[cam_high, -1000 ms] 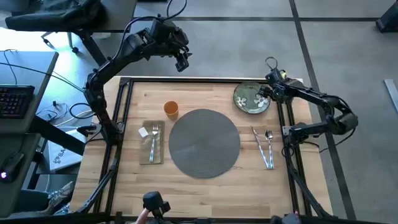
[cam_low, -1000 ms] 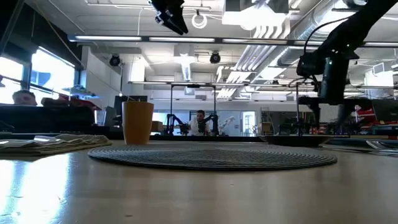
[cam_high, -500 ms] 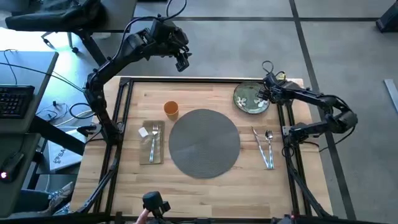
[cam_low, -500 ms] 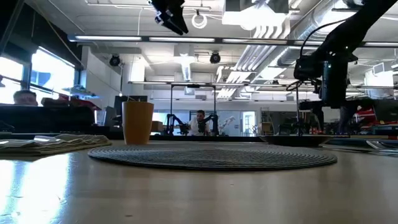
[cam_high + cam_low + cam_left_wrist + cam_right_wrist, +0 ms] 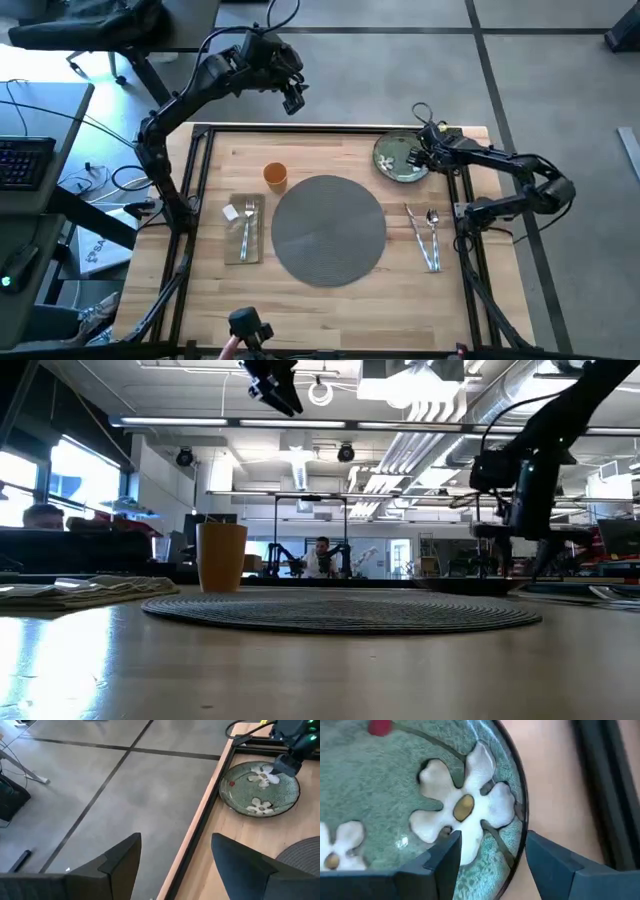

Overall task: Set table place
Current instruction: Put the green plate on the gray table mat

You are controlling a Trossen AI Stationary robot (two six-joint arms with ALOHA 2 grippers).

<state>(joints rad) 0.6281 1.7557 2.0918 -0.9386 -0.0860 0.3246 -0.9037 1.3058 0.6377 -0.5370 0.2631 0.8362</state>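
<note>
The green plate with white flowers (image 5: pixel 396 158) lies flat at the table's far right. My right gripper (image 5: pixel 492 865) is open over the plate's right rim (image 5: pixel 521 815), one finger above the plate's inside and one outside it. The round dark-grey placemat (image 5: pixel 328 228) lies mid-table, with the orange cup (image 5: pixel 275 176) standing at its far left. Left of the mat, a fork lies on the beige napkin (image 5: pixel 245 228). A knife and spoon (image 5: pixel 425 238) lie right of the mat. My left gripper (image 5: pixel 293 98) hangs open, high beyond the table's far edge. My right gripper comes at the plate's right rim (image 5: pixel 519 835) from above, slanting in from the table's right, its open fingers on either side of the rim. I cannot tell whether a finger touches the plate. The plate lies flat on the table.
The table's black frame (image 5: pixel 455 190) runs just right of the plate. The left wrist view shows bare floor beyond the far edge. A grey desk with a keyboard (image 5: pixel 20 160) stands off the table's left side.
My right gripper has gone a little toward the table's left edge, staying over the plate's right rim. The plate has shifted a little toward the table's left edge.
</note>
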